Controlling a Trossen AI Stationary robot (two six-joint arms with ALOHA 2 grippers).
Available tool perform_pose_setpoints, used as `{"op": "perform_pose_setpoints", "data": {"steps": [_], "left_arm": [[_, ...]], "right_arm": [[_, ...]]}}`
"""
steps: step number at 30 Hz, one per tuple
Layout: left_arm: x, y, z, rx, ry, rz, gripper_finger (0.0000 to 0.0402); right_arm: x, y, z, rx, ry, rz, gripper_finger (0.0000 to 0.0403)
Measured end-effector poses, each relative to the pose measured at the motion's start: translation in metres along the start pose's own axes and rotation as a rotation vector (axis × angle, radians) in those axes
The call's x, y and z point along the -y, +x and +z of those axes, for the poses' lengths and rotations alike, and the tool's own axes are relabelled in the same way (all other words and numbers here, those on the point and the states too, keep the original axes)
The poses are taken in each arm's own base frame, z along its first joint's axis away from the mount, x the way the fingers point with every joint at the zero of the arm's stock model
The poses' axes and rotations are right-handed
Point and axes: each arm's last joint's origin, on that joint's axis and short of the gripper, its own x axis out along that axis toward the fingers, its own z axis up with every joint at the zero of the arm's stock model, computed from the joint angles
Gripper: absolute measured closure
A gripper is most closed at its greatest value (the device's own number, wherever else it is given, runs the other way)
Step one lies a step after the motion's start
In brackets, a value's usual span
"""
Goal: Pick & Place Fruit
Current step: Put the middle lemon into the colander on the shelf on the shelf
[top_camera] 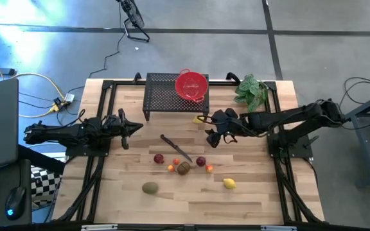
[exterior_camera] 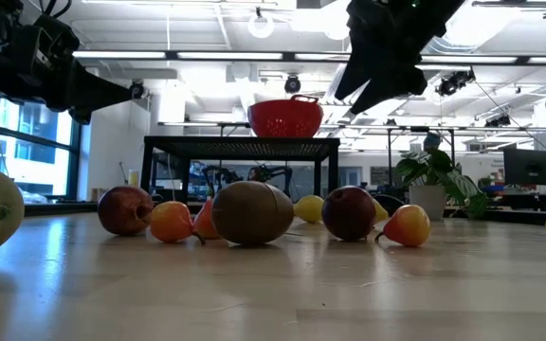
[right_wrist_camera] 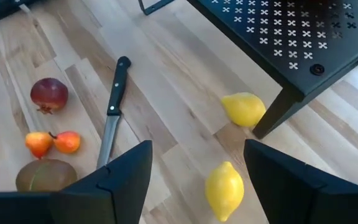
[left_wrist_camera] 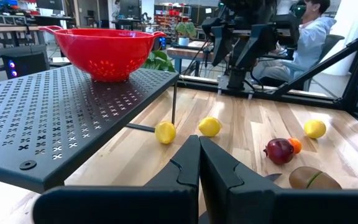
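Right gripper (right_wrist_camera: 194, 171) hangs well above a lemon (right_wrist_camera: 224, 190) near the rack (right_wrist_camera: 291, 37) leg, fingers wide apart, nothing held; second lemon (right_wrist_camera: 244, 109) sits by that leg. Farther off, knife (right_wrist_camera: 112, 109), red fruit (right_wrist_camera: 48, 94), orange ones (right_wrist_camera: 53, 142) and kiwi (right_wrist_camera: 45, 176) lie mid-table; colander (top_camera: 191, 85) on the rack. Left gripper (left_wrist_camera: 199, 163) waits at the left, fingers together, empty; lemon looks light, firm, waxy, likely to roll, so pinch across its short middle.

Red colander (top_camera: 191, 85) on black rack (top_camera: 162, 96), fruit (top_camera: 184, 168) scattered below
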Motion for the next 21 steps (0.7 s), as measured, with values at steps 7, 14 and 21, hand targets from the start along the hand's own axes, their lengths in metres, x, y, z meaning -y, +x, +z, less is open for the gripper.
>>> {"op": "perform_pose_setpoints", "data": {"steps": [7,14,21], "left_arm": [[0.0000,0.0000,0.0000,0.000,0.000,0.000,0.0402],[0.0000,0.0000,0.0000,0.001,0.000,0.002,0.0402],[-0.0001,0.0000,0.0000,0.001,0.000,0.002,0.0402]], "right_arm": [[0.0056,0.0030,0.0031,-0.044,0.230,0.033,0.0156],[0.0077,0.0042,0.0064,-0.023,0.109,0.033,0.0163],[0.0047,0.0040,0.0079,-0.029,0.062,0.094,0.0164]]}}
